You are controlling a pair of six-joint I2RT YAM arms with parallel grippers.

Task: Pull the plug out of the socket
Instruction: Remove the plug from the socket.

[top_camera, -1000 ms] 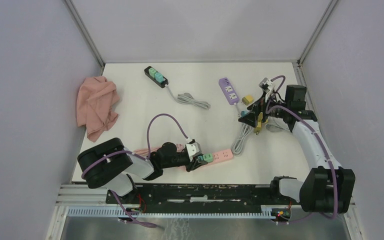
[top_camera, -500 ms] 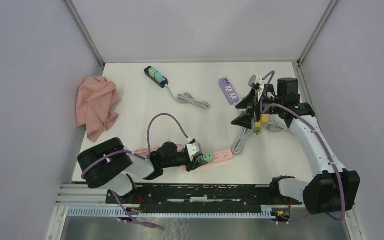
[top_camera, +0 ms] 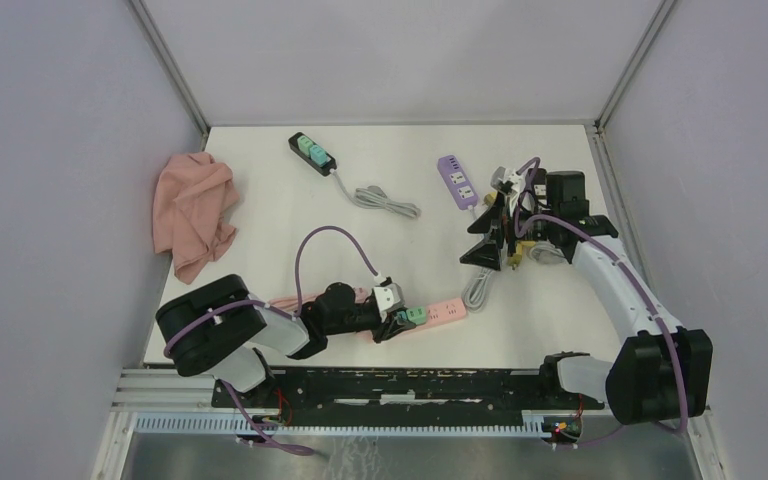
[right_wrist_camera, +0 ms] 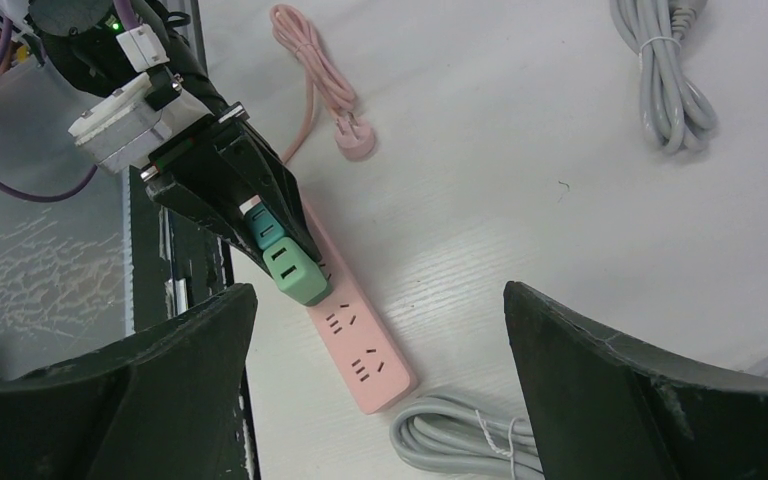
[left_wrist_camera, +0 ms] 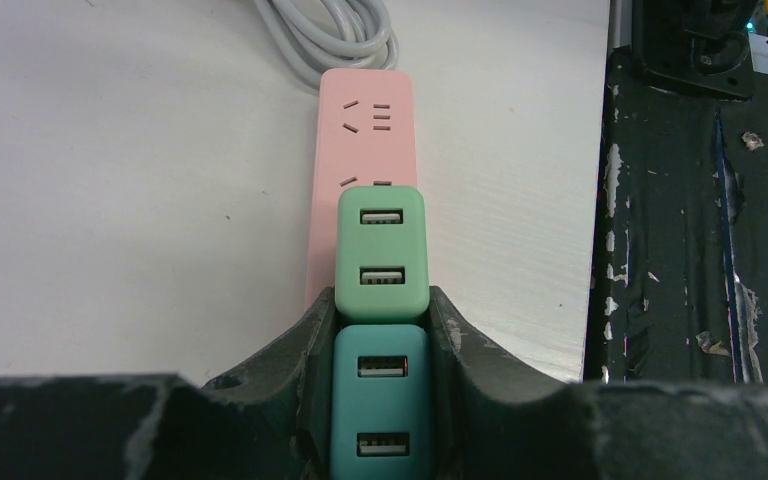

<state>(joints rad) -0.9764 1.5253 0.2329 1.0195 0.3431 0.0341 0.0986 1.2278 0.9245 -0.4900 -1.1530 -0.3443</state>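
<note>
A pink power strip (top_camera: 444, 311) lies near the table's front edge, with a green plug (left_wrist_camera: 381, 250) and a teal plug (left_wrist_camera: 380, 400) plugged in side by side. My left gripper (left_wrist_camera: 381, 312) is shut on the teal plug, one finger on each side, with the finger ends also touching the green plug. In the top view the left gripper (top_camera: 397, 322) lies low over the strip. My right gripper (top_camera: 484, 234) is open and empty, well above the table at the right. The right wrist view shows the strip (right_wrist_camera: 362, 352) and both plugs (right_wrist_camera: 290, 265) between its wide fingers.
A pink cloth (top_camera: 195, 210) lies at the left. A black power strip (top_camera: 312, 153) with a grey cable (top_camera: 388, 200) sits at the back, and a purple strip (top_camera: 457, 180) at the back right. A grey cable coil (top_camera: 477, 287) lies beside the pink strip's end.
My right arm has swung left, carrying its open gripper closer to the middle of the table. My left gripper and the plugs have not moved.
</note>
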